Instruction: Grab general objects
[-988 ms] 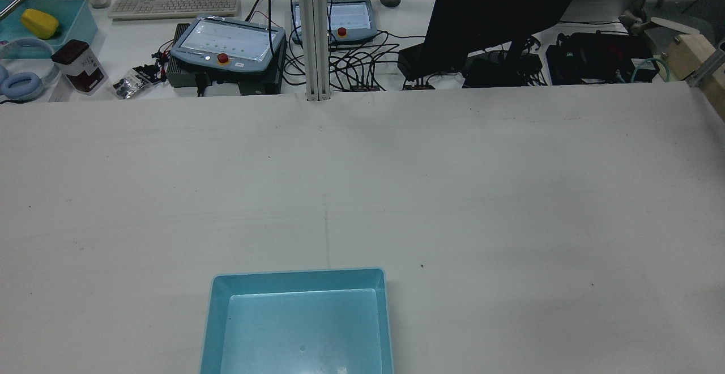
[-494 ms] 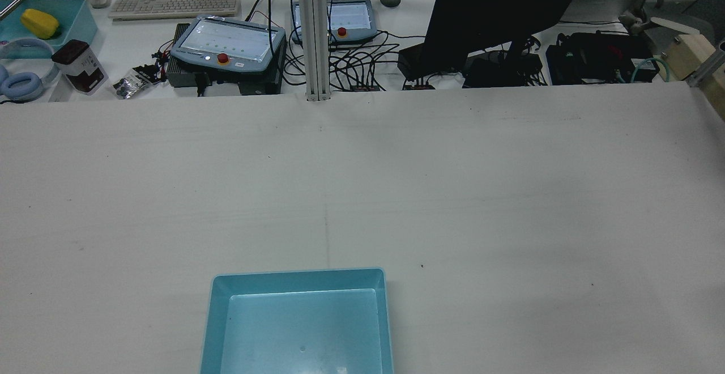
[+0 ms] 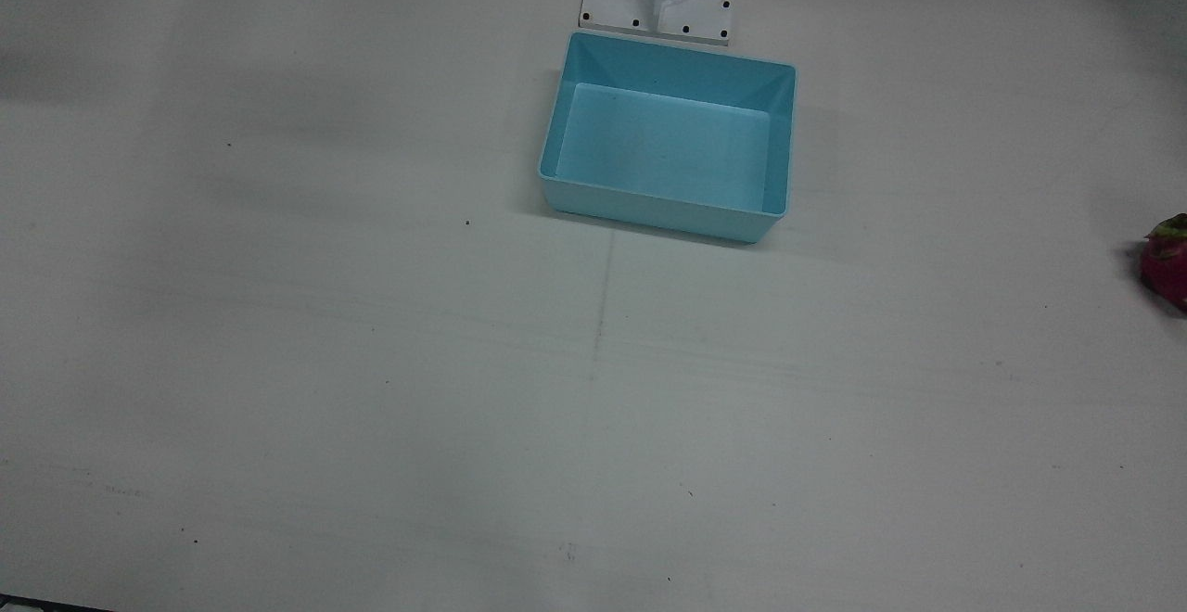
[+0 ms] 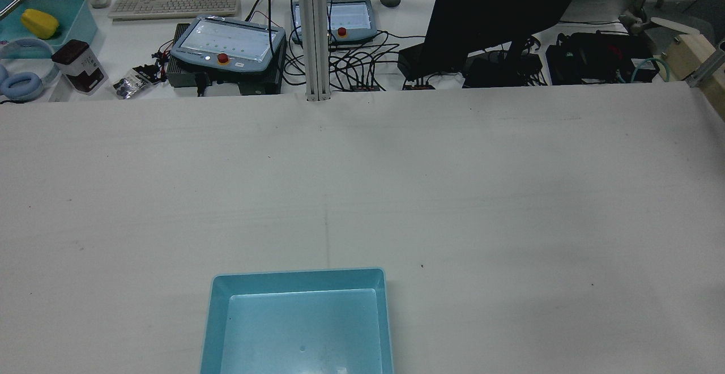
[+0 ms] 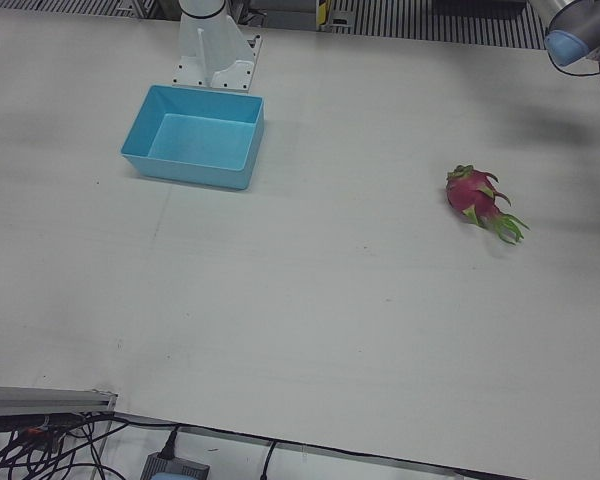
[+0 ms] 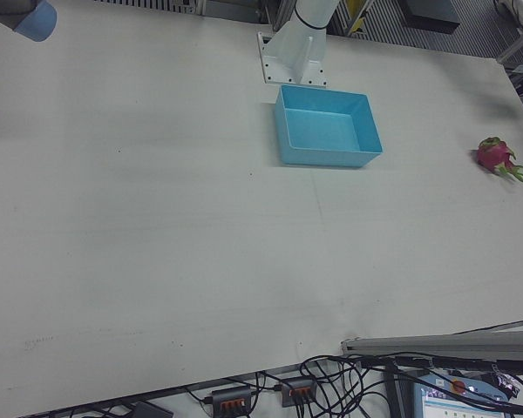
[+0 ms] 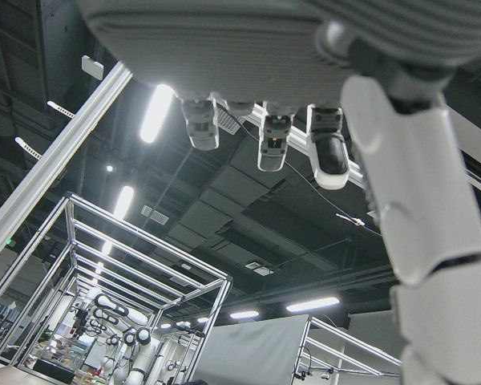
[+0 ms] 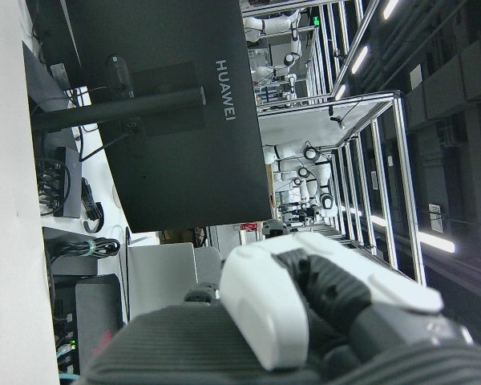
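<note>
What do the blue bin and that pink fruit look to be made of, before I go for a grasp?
The blue bin looks like rigid moulded plastic: uniform colour, smooth walls with a soft sheen. The pink fruit resembles a dragon fruit, with pink skin and green-tipped scales; real or a plastic replica, these views cannot settle.

The bench (image 5: 300, 320) is wide open; only the blue box (image 5: 194, 137) by the far edge and the dragon fruit block the way.

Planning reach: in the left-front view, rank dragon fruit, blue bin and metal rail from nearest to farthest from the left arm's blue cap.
1. dragon fruit, right side.
2. blue bin, upper left.
3. metal rail, lower-left corner.
</note>
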You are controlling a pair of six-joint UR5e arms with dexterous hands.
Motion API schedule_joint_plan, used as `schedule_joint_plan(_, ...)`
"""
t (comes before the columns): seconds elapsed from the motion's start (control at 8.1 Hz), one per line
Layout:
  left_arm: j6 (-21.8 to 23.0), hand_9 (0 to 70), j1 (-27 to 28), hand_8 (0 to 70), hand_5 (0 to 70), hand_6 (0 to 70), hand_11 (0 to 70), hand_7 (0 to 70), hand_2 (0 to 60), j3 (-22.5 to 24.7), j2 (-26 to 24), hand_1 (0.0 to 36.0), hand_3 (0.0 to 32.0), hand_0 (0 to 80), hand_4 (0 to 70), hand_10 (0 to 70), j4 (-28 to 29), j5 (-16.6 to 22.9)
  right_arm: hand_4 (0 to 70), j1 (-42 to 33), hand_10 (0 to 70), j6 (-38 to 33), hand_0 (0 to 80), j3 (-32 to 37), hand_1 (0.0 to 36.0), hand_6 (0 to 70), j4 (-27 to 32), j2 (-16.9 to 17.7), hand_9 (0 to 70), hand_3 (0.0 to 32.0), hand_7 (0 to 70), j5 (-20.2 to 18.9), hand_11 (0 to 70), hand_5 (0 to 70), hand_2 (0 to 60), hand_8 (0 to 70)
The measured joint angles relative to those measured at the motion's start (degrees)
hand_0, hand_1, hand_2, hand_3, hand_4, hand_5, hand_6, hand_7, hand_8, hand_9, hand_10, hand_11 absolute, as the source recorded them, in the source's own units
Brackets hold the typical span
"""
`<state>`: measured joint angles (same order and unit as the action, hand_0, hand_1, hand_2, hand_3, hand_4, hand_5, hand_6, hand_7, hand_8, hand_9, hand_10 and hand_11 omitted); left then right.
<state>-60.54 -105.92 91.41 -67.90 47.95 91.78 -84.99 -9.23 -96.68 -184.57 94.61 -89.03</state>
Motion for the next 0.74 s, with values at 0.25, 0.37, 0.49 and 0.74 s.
schedule_joint_plan(0.25, 1.52, 1.5, 2.07, 0.8, 70.0, 9.2, 12.9, 14.5, 14.0, 0.0, -0.08, 11.6, 0.0, 45.9, 1.3, 8.0, 0.19, 0.12, 0.0, 0.0, 0.0, 0.0, 0.0, 0.0, 0.0, 0.0, 0.0, -0.03, 0.0, 0.0, 0.0, 0.0, 0.0, 0.0, 0.0, 0.0)
schedule_joint_plan(0.37, 2.36, 1.7, 4.59, 1.1, 70.0, 10.8, 13.8, 15.9, 14.2, 0.0, -1.42, 11.3, 0.0, 45.9, 2.2, 8.7, 0.26, -0.02, 0.0, 0.0, 0.0, 0.0, 0.0, 0.0, 0.0, 0.0, 0.0, -0.02, 0.0, 0.0, 0.0, 0.0, 0.0, 0.0, 0.0, 0.0)
schedule_joint_plan(0.49, 4.17, 1.9, 7.54, 1.3, 70.0, 11.5, 13.6, 16.5, 12.8, 0.01, -4.68, 10.9, 0.0, 45.8, 2.9, 8.6, -1.71, -0.23, 0.0, 0.0, 0.0, 0.0, 0.0, 0.0, 0.0, 0.0, 0.0, 0.01, 0.0, 0.0, 0.0, 0.0, 0.0, 0.0, 0.0, 0.0)
schedule_joint_plan(0.74, 9.65, 1.1, 16.04, 1.0, 70.0, 10.0, 7.6, 12.9, 7.6, 0.81, -11.82, 8.7, 0.0, 45.2, 0.2, 4.6, -8.68, -1.27, 0.0, 0.0, 0.0, 0.0, 0.0, 0.0, 0.0, 0.0, 0.0, 0.04, 0.0, 0.0, 0.0, 0.0, 0.0, 0.0, 0.0, 0.0)
